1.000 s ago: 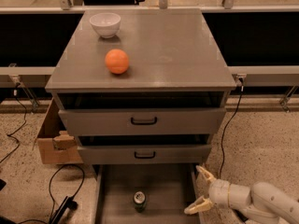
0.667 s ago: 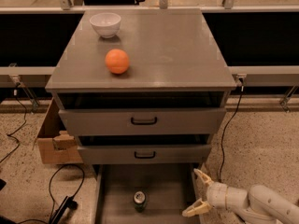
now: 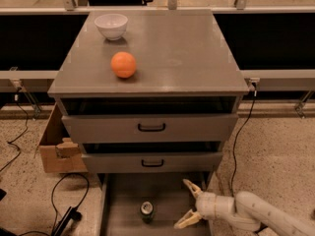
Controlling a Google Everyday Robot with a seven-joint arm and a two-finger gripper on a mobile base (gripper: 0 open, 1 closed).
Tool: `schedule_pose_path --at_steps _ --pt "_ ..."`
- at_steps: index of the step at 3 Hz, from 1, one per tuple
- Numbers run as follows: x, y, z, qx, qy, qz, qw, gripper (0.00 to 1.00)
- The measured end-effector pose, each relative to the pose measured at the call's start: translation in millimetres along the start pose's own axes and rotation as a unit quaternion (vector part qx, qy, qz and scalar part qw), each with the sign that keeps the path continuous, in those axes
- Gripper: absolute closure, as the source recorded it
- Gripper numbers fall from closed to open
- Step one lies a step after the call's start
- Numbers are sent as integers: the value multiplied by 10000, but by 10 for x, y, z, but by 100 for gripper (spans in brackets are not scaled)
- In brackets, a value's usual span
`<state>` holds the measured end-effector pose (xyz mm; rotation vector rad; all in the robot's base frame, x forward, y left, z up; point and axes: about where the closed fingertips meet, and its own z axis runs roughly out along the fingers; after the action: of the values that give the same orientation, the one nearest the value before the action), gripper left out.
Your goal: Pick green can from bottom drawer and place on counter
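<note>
End effector (image 3: 181, 203): lower right of the frame, over the right side of the bottom drawer (image 3: 120, 200), fingers spread wide, holding nothing
Green can (image 3: 147, 211): upright on the drawer floor at bottom centre, just left of the spread fingers, not touching them
Worktop (image 3: 172, 53): carries an orange ball (image 3: 123, 64) and a white bowl (image 3: 111, 25), both toward the upper left

1 high frontal view, perhaps head-mounted, tilted down; gripper (image 3: 181, 203) lower right.
</note>
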<state>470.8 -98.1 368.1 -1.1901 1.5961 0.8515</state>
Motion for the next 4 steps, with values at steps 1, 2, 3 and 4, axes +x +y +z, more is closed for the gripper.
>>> schedule_pose_path --at_steps 1,2,3,4 --pt "356 86 646 -359 -241 183 9989 0" --pt "662 149 1096 -603 -343 385 9969 0" --pt "908 166 1420 -759 -363 524 9951 0" --pt "1054 132 1647 -826 -412 562 9941 0"
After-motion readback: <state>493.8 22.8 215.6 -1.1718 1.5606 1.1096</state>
